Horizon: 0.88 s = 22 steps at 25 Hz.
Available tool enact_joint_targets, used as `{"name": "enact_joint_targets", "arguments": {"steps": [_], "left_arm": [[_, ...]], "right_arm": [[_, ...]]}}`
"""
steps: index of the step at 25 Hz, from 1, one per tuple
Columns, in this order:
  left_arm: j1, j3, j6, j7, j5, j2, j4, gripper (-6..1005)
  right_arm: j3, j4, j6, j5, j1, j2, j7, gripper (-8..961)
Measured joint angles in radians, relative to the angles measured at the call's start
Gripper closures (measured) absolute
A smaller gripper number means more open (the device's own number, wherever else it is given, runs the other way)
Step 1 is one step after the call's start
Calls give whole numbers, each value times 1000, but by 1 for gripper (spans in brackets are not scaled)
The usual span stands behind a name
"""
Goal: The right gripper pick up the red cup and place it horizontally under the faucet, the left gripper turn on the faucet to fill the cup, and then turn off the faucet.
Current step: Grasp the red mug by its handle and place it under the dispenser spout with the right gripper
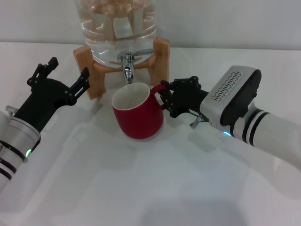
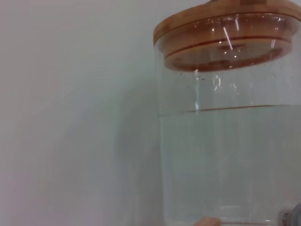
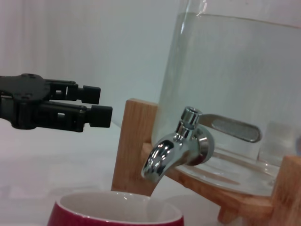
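Observation:
The red cup is held tilted to the left over the white table, its cream inside showing and its mouth just below the spout of the chrome faucet. My right gripper is shut on the cup's red loop handle, on the cup's right side. In the right wrist view the cup's rim sits under the faucet, and no water runs. To the left of the wooden stand my left gripper is open and holds nothing. It also shows in the right wrist view as the left gripper, apart from the faucet.
The clear water jug rests on a wooden stand at the back of the table. In the left wrist view the jug has a wooden lid. The faucet's lever points right.

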<state>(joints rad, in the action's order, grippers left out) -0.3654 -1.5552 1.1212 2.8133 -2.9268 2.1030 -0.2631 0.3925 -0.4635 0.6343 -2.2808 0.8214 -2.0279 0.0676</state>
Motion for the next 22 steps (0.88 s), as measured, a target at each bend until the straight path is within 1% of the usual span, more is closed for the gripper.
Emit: {"name": "enact_joint_targets", "arguments": {"steps": [12,22], "left_arm": [[-4,-11,-2,0,0,2,-3,124],[-8,14,-30,0,-2,2,-2,124]], "right_arm": [[7,4,3,7,-10,0,0,829],[1,1,2,-3,-5,0,-6,830]]}}
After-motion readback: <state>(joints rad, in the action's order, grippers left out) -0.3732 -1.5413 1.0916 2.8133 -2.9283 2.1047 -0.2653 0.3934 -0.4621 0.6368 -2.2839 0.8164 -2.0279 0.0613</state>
